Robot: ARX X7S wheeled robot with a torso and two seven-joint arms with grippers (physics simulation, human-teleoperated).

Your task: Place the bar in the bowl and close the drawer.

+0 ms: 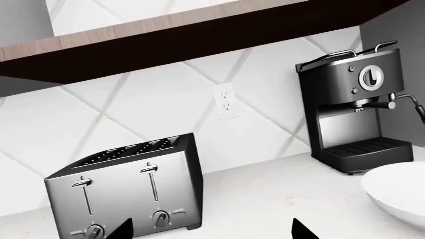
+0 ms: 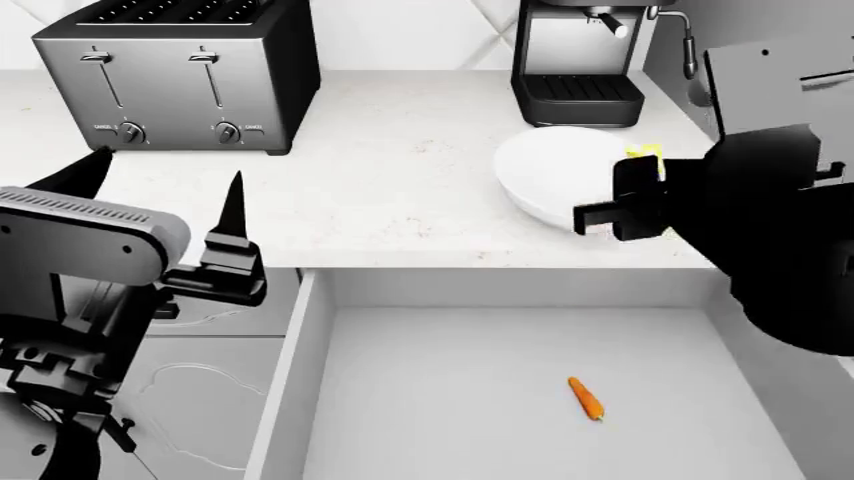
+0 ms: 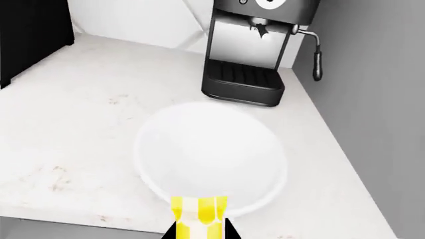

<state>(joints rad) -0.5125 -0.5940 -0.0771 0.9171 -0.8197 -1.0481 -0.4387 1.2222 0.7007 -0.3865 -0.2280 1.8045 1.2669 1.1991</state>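
The bar [image 3: 199, 213], a small yellow and whitish striped chunk, is pinched between the fingers of my right gripper [image 3: 199, 231]. It hangs over the near rim of the wide white bowl [image 3: 211, 149]. In the head view the bar [image 2: 645, 153] shows at the right edge of the bowl [image 2: 554, 175], with my right gripper [image 2: 638, 172] shut on it. The drawer [image 2: 441, 420] stands pulled out below the counter, its grey inside in full view. My left gripper [image 2: 167, 180] hovers open and empty at the counter's front left, facing the toaster.
A small orange carrot-like piece [image 2: 585, 397] lies in the drawer. A steel toaster [image 2: 180, 75] stands at the counter's back left. A black coffee machine [image 2: 581, 55] stands at the back right, just behind the bowl, with a grey wall to the right.
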